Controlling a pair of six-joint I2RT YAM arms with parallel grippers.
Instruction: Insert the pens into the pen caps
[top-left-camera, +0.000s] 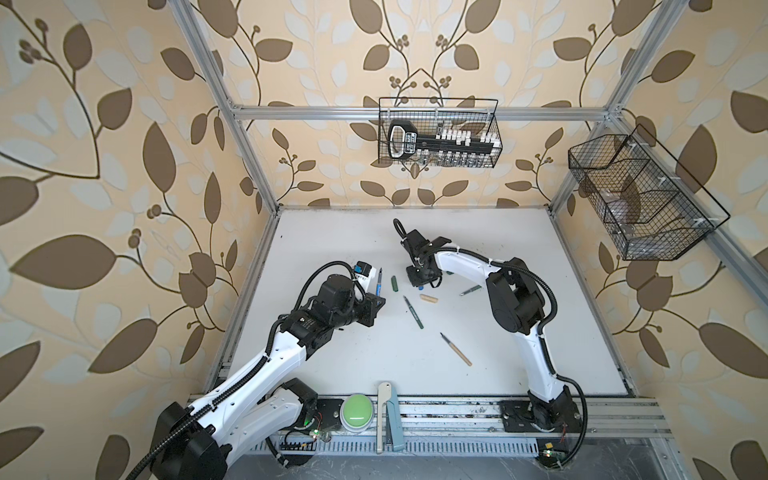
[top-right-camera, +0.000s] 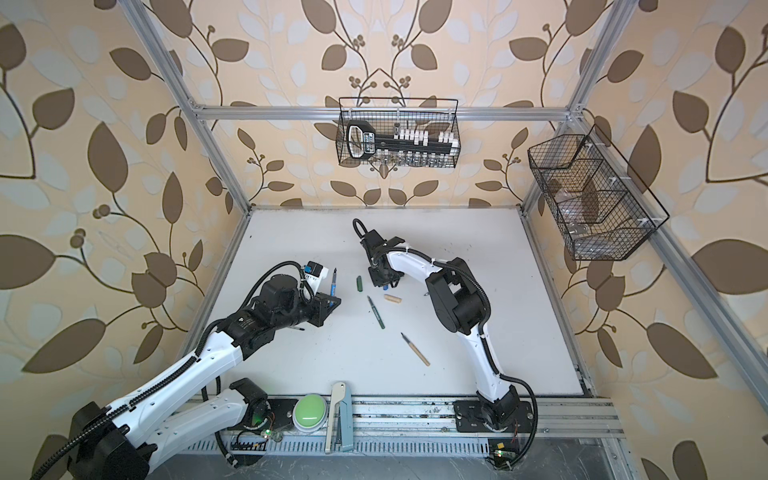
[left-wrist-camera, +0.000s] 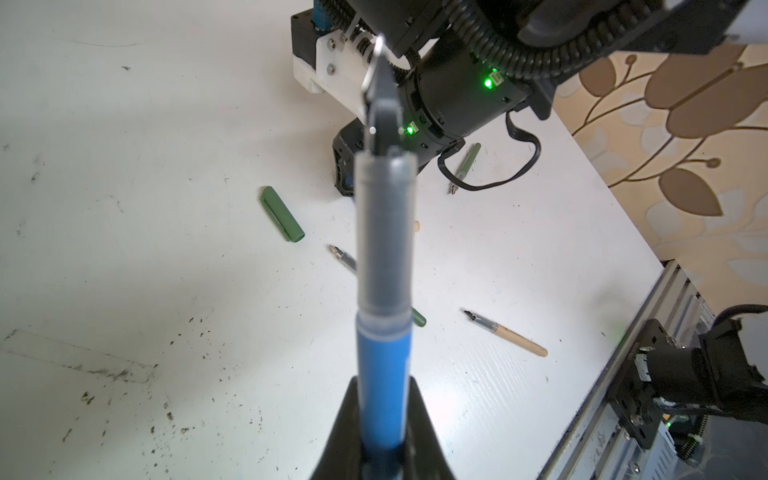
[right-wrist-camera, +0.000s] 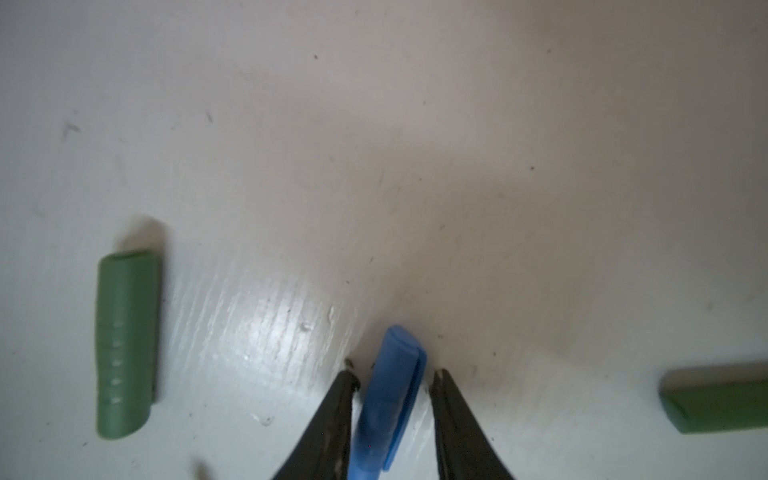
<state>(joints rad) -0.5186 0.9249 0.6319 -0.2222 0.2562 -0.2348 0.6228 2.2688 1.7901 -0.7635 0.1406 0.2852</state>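
Observation:
My left gripper (left-wrist-camera: 384, 419) is shut on the blue pen (left-wrist-camera: 384, 365), which sticks up from the gripper (top-left-camera: 376, 302) with its dark tip on top. My right gripper (right-wrist-camera: 395, 374) is down at the table with its jaws either side of the blue cap (right-wrist-camera: 390, 399). One finger is against the cap and a narrow gap shows at the other. A green cap (top-left-camera: 394, 282) lies between the two grippers, and a second green cap (right-wrist-camera: 715, 399) lies on the far side. The tan cap (top-left-camera: 428, 298), a green pen (top-left-camera: 413, 312), another green pen (top-left-camera: 470, 290) and the tan pen (top-left-camera: 456, 349) lie loose.
A green push button (top-left-camera: 357, 409) and a pale hand tool (top-left-camera: 388, 415) sit on the front rail. Two wire baskets (top-left-camera: 438, 133) (top-left-camera: 640, 195) hang on the back and right walls. The aluminium frame bounds the white table (top-left-camera: 332, 232).

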